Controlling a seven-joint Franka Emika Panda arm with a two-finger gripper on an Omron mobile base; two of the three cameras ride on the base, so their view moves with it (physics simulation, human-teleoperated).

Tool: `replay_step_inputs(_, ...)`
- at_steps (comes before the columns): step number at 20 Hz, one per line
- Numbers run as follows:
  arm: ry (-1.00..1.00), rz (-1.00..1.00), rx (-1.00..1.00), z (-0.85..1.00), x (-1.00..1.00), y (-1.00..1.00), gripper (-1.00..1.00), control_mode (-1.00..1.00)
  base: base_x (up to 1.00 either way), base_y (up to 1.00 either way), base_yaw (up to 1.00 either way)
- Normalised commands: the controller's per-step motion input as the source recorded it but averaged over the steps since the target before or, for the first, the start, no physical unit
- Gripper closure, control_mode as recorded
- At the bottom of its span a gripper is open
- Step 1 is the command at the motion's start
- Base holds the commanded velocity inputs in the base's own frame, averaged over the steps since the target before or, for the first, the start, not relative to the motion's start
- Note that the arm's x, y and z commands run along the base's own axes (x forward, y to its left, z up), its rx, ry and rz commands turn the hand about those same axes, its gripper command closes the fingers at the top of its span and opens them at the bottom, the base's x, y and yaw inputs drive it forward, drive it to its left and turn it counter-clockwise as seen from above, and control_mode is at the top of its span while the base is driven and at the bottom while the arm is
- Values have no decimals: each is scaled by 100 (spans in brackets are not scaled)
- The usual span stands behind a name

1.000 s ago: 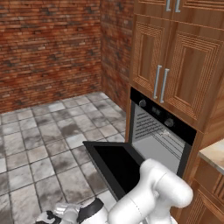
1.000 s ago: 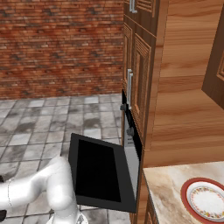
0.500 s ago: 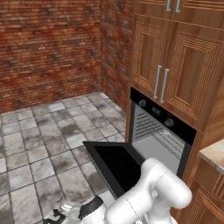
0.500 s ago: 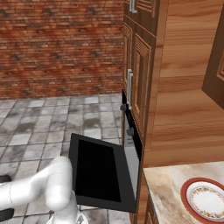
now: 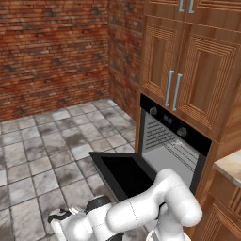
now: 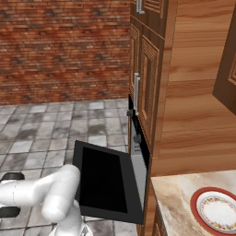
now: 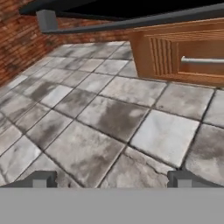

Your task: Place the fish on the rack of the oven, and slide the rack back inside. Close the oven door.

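Oven door hangs folded down and open, its dark handle bar crossing above the gripper, whose jaws stand wide and empty, low over grey floor tiles.

Grey tiled floor; red-rimmed plate flat on marble counter.

Glossy black glass oven door; grained brown wooden cabinets; rough red brick wall; mottled matt stone floor tiles.
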Motion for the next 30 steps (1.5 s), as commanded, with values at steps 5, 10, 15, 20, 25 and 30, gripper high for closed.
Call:
replay_step_inputs(5, -26, -39, -5, -80, 0, 45, -100, -100, 0, 0, 0)
replay_step_inputs(10, -29, -42, -7, -86, 0, 44, -100, -100, 0, 0, 0)
replay_step_inputs(15, -30, -43, -8, -93, 0, 43, -100, -100, 0, 0, 0)
replay_step_inputs(20, -18, -35, -7, -88, -2, 52, -100, -100, 0, 0, 0)
replay_step_inputs(25, -3, -25, -7, -85, -2, 58, -100, -100, 0, 0, 0)
replay_step_inputs(30, 0, -20, -12, -100, 0, 53, -100, -100, 0, 0, 0)
